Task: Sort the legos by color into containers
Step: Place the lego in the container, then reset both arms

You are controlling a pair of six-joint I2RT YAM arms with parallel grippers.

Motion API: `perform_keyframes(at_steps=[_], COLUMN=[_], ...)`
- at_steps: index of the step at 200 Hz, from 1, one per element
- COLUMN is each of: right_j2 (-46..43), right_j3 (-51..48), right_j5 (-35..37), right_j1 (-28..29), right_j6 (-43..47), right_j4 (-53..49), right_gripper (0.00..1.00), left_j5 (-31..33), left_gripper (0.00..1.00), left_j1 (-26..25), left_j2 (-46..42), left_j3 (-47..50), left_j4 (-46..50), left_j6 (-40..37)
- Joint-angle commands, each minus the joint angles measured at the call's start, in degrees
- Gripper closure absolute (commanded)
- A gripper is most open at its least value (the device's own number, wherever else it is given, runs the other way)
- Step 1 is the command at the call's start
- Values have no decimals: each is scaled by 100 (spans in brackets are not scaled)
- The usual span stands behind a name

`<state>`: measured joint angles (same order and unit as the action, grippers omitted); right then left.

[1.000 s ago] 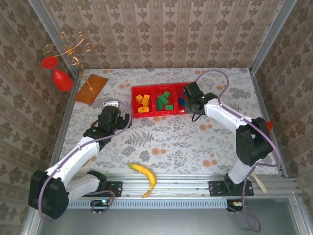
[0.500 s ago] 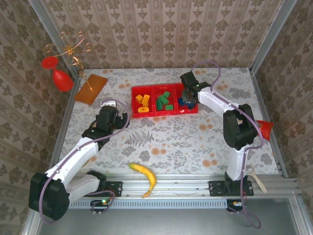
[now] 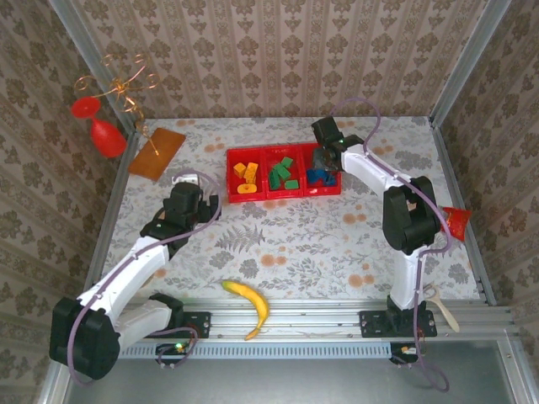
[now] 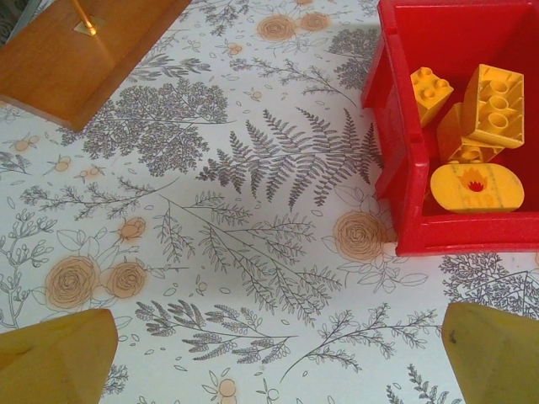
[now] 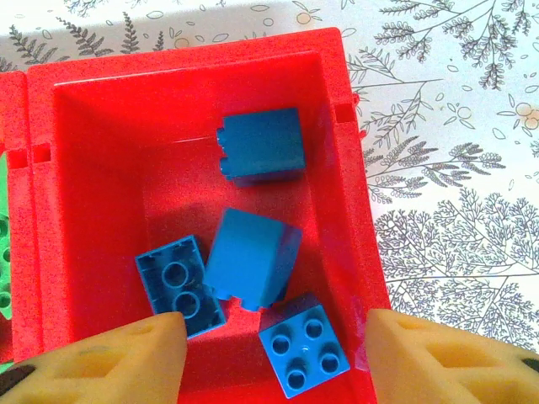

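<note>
The red tray [image 3: 284, 153] of three containers lies at the table's far middle. Yellow legos [image 3: 246, 178] fill its left compartment, green legos [image 3: 285, 174] the middle, blue legos [image 3: 318, 177] the right. My right gripper [image 3: 328, 157] hangs open over the right compartment [image 5: 101, 168]. Below it lie several blue bricks, one studs-up [image 5: 305, 345] between my fingertips [image 5: 126, 353] and free of them. My left gripper [image 3: 200, 199] stands open over bare cloth left of the tray, its fingers [image 4: 493, 353] wide apart. Yellow bricks [image 4: 493, 105] and a round piece [image 4: 476, 187] lie in the compartment nearby.
A yellow banana [image 3: 248, 303] lies by the near rail. An orange-brown board [image 3: 157, 151] with a gold wire stand sits at the far left, beside a red cup [image 3: 105, 135]. Metal rails and patterned walls close in the table.
My right gripper swung from the tray's right side to above the blue compartment and opened. The left arm stayed put.
</note>
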<state>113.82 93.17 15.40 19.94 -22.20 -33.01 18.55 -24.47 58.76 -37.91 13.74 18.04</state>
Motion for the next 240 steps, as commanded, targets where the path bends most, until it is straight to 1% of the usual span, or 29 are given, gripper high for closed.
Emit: perform_keyframes(at_steps=[1,32,58,80,88,91,100,104,125,160,188,204,240], right_j2=[-472,-1191,-2002,-2738,-3014,-3115,-3375,-3623,-4292,-5148,-5678,-5918,-5988], right_j3=[-80,-561,-1307,-2013,-2294,-2403,-2723,-2892,-3674,-4737,-5592,-6060,-6573], right_j5=[-25,115,374,671,793,834,1018,1106,1524,2018,2250,2265,2257], right_j1=[-8,-8,-17,-30,-42,-43,-56,-61,-152,-346,-399,-421,-524], right_j6=[91,102,61,-24,-64,-76,-124,-142,-198,-67,468,825,1183], right_j4=[-164,-120,44,198,198,350,461,511,774,1294,2245,2809,3435], right_gripper=[38,34,26,18,12,9,0,0,0,0,0,0,0], left_j5=[275,447,616,739,777,795,840,849,705,290,-12,-192,-402], left_gripper=[0,0,0,0,0,0,0,0,0,0,0,0,0], left_j1=[73,157,253,341,368,384,428,448,614,1046,1390,1495,1576], left_j2=[-199,-363,-443,-495,-506,-510,-514,-516,-548,-369,161,528,1400], left_j3=[99,144,226,384,473,510,633,687,1090,1725,1852,1926,1972], left_j4=[112,69,-102,-481,-688,-772,-1049,-1170,-2067,-3642,-4398,-4985,-6161], left_j6=[18,-145,-384,-672,-805,-859,-1054,-1135,-1616,-2109,-2271,-2408,-2812])
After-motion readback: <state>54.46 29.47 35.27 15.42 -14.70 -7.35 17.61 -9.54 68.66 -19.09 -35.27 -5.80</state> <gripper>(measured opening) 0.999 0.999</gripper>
